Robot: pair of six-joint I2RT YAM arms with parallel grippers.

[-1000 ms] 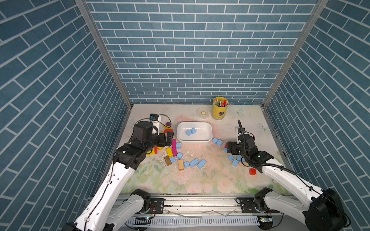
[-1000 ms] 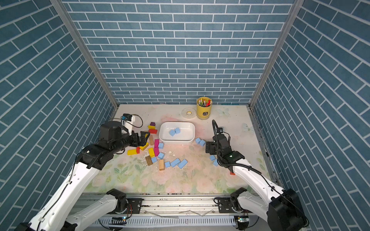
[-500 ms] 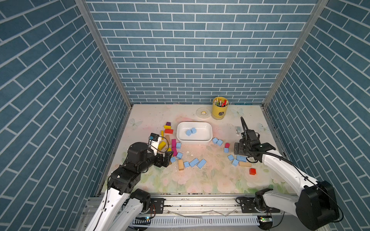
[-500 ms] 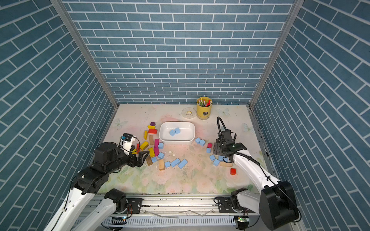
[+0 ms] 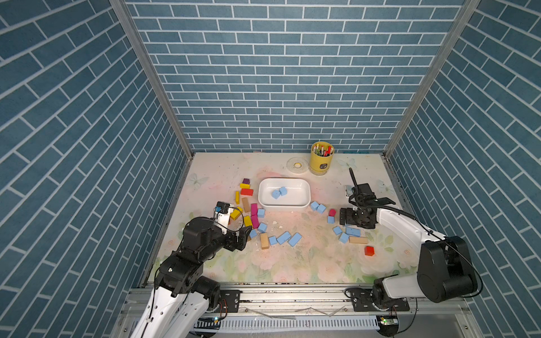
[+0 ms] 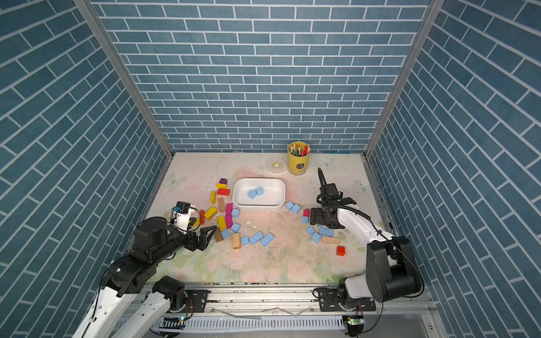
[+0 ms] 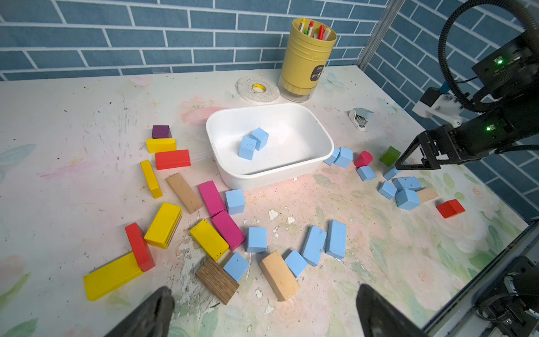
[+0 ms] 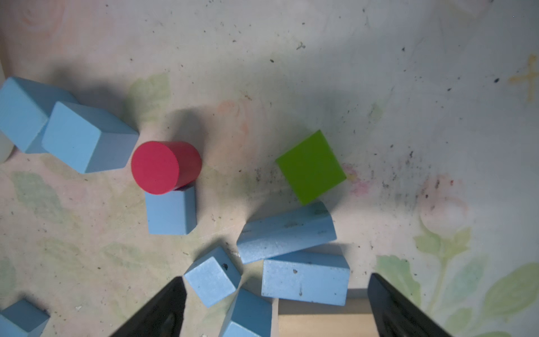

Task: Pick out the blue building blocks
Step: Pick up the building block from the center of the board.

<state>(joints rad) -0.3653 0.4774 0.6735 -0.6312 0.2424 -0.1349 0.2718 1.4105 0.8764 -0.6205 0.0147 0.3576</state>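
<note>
- Blue building blocks lie scattered over the tabletop in two loose groups, one to each side of the white tray. Two blue cubes already sit inside the tray.
- The right fingers are spread wide and empty. They point down over the right-hand group and touch nothing.
- Directly beneath them a blue brick lies flat, its long axis running from one finger towards the other.
- A small blue cube sits in the same gap near the brick's end, and a pale wooden block lies just beside the brick's long side.
- Closing as they stand would probably squeeze the brick lengthwise and catch the cube with it. Turning the wrist to span the brick's narrow width looks safer.
- The left fingers are also wide apart and hold nothing, raised well above the left-hand group.
- Just ahead of them a blue block lies between a dark wooden block and a tan block.
- Each arm is nearer its own group, and the right one is already straight above its brick.
</note>
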